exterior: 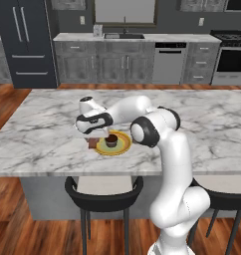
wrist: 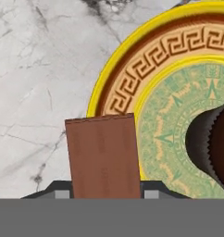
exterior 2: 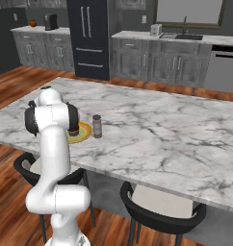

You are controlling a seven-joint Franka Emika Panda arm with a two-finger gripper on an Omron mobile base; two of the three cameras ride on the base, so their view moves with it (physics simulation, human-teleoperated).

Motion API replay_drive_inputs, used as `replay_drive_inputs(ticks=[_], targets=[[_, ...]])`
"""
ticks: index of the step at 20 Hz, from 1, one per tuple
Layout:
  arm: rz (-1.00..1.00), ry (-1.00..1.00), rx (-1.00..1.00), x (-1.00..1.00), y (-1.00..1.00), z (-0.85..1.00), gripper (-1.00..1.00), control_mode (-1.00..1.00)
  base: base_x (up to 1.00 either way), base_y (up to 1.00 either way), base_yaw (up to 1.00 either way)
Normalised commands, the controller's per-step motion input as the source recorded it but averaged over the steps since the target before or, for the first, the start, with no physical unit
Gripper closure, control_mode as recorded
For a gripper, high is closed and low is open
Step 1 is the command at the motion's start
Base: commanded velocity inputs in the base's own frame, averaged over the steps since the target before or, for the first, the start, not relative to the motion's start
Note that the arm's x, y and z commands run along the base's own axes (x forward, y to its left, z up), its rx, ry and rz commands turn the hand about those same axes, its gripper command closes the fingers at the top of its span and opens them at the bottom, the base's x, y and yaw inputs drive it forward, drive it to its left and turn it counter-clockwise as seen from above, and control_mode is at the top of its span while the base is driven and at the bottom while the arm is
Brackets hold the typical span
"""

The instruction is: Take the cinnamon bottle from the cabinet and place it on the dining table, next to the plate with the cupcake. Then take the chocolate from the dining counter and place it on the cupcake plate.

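Note:
My gripper [exterior: 94, 140] hangs low over the dining table [exterior: 48, 119], at the left rim of the yellow plate [exterior: 121, 147], and is shut on the chocolate. The chocolate [wrist: 102, 155] is a flat brown bar between the fingertips [wrist: 62, 193], partly over the marble and partly over the plate [wrist: 125, 88] rim. The bar's lower end [exterior: 92, 145] shows under the hand. The dark brown cupcake [exterior: 111, 140] sits in the plate's centre, to the bar's right [wrist: 211, 143]. The cinnamon bottle [exterior 2: 97, 126] stands upright on the table just right of the plate [exterior 2: 84, 130].
Black stools [exterior: 103, 191] stand along the table's near edge. The marble top [exterior 2: 166, 129] stretches wide to the right of the bottle. Grey kitchen cabinets [exterior: 112, 62], a dark fridge [exterior: 25, 42] and a dishwasher [exterior: 168, 62] line the far wall.

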Motion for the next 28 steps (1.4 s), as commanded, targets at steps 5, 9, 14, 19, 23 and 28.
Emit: replay_drive_inputs(ticks=[5,9,14,19,23,28], targets=[[0.09,0.00,0.00,0.03,-0.25,-0.11,1.00,-1.00,0.00,0.00,0.00],[0.05,0.00,0.00,0.13,-0.21,-0.12,1.00,-1.00,0.00,0.00,0.00],[0.02,-0.03,0.00,0.24,-0.08,-0.09,1.00,-1.00,0.00,0.00,0.00],[0.02,-0.01,0.00,0.12,-0.03,-0.01,1.00,-1.00,0.00,0.00,0.00],[0.01,0.00,0.00,0.00,-0.20,-0.03,1.00,-1.00,0.00,0.00,0.00],[0.00,0.00,0.00,-0.06,-0.25,-0.07,1.00,-1.00,0.00,0.00,0.00]])
